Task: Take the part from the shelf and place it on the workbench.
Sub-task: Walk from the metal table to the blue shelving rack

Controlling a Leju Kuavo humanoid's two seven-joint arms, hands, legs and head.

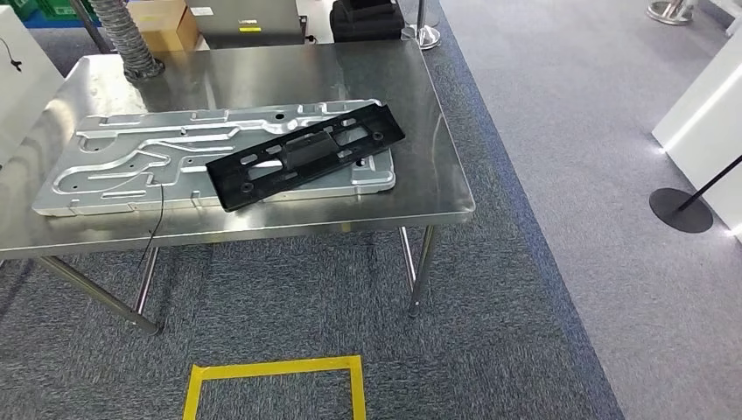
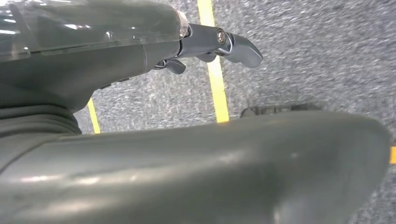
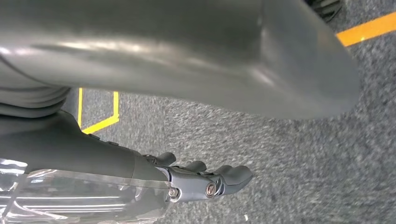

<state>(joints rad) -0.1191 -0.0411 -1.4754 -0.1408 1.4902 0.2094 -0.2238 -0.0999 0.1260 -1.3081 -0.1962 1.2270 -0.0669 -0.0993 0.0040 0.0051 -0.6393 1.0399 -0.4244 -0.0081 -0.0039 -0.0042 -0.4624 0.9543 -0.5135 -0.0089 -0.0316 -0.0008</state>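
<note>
A long, flat black plastic part (image 1: 304, 156) with slots and a raised block at its middle lies on a stainless steel table (image 1: 262, 70). Its long axis runs diagonally: the near end points toward the table's front edge at lower left, the far end toward the back right. It rests on top of a large silver stamped metal panel (image 1: 131, 162), which lies lengthwise along the table. A thin black cable (image 1: 159, 219) hangs over the table's front edge. On the grey carpet floor (image 1: 525, 306) in front of the table is a square of yellow tape (image 1: 273, 369).

The left hand (image 2: 205, 44) hangs over the carpet near yellow tape, its fingers (image 2: 243, 49) loosely extended and holding nothing. The right hand (image 3: 201, 179) also hangs above the carpet, fingers (image 3: 233, 175) slightly curved, released, touching nothing.
</note>
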